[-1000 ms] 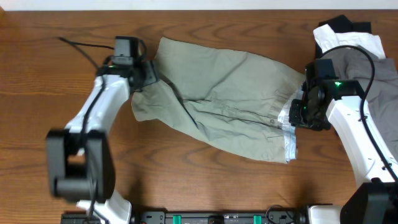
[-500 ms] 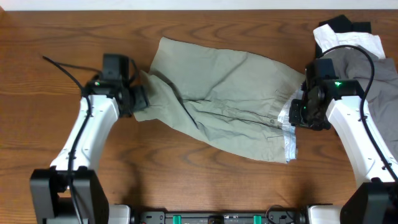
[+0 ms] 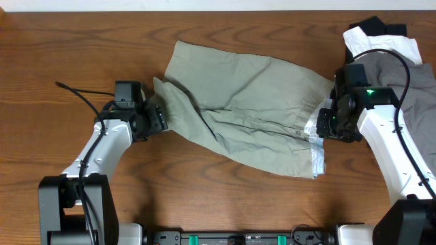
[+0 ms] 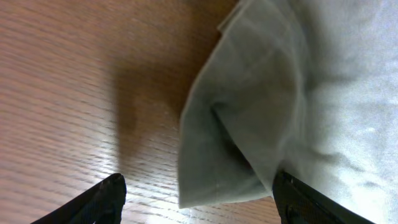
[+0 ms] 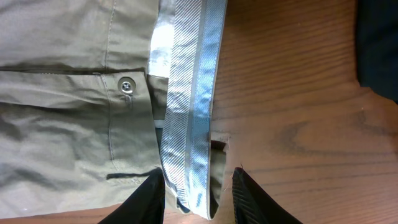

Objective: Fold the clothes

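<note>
Presently we see the shorts (image 3: pixel 245 109) spread mid-bench toward the far edge. Left jaws gape wide around the hem corner (image 4: pixel 211 162); right jaws hover part open above the waistband (image 5: pixel 186 93). Should they take shallow bites, either could slip mid-fold.

Both arms have the same build: left white-shelled arm (image 3: pixel 102 146), right white-shelled arm (image 3: pixel 392 146), black joint housings. Thin black cable (image 3: pixel 76 92) off the left wrist, black cable loop (image 3: pixel 385 51) over the right. Green LED (image 3: pixel 370 92) lit on the right wrist. Left gripper (image 4: pixel 199 180), right gripper (image 5: pixel 199 176): matte black tapered fingers.
</note>
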Controlling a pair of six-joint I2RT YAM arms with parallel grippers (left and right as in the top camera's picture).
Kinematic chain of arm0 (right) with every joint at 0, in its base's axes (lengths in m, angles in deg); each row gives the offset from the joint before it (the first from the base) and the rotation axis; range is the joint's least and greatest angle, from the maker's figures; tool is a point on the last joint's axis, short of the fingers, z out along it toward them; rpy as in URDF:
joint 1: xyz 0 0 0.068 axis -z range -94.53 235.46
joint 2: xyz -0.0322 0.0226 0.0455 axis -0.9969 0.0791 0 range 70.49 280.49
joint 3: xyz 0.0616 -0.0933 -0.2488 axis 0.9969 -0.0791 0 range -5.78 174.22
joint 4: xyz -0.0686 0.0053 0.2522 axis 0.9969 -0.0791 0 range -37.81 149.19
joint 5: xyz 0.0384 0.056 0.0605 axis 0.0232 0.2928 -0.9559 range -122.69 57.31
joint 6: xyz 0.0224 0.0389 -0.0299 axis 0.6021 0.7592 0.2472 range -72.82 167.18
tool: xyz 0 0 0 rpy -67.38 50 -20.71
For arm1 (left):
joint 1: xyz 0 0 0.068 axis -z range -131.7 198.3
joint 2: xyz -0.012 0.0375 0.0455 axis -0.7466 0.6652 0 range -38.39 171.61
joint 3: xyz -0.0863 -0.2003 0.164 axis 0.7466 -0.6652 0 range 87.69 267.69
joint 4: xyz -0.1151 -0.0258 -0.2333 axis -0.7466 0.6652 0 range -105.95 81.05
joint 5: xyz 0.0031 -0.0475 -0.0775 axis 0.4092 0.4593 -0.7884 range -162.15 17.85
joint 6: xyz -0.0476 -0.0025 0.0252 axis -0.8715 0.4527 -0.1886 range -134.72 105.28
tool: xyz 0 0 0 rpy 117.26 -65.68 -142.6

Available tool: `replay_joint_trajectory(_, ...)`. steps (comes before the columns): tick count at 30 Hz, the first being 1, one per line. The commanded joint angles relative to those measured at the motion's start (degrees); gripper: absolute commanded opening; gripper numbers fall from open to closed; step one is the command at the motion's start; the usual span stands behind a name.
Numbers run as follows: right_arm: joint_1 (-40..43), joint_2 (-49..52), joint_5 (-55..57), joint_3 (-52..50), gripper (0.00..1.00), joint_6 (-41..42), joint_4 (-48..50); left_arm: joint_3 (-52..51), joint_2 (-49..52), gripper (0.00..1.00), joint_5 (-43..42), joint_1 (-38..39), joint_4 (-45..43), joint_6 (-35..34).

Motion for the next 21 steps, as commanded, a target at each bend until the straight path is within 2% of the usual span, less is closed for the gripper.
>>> replay_joint_trajectory(1,-0.26,-0.09,0.24,0.17,0.33,-0.74,-0.04,-0.79,1.31,0.78,-1.25,0.07,-0.2,1.73)
replay_joint_trajectory(5,-0.26,-0.09,0.24,0.17,0.34,-0.74,0.04,-0.79,3.54,0.78,-1.25,0.07,-0.83,1.73)
replay_joint_trajectory(15,-0.26,-0.09,0.24,0.17,0.35,-0.74,0.0,-0.76,4.79,0.71,-1.25,0.07,0.04,1.7)
replay_joint_trajectory(19,-0.26,-0.09,0.28,0.15,0.35,-0.74,0.02,-0.76,4.79,0.62,-1.25,0.07,0.76,1.7)
replay_joint_trajectory(21,-0.26,-0.09,0.28,0.15,0.35,-0.74,0.17,-0.76,4.79,0.61,-1.16,0.04,0.81,1.73)
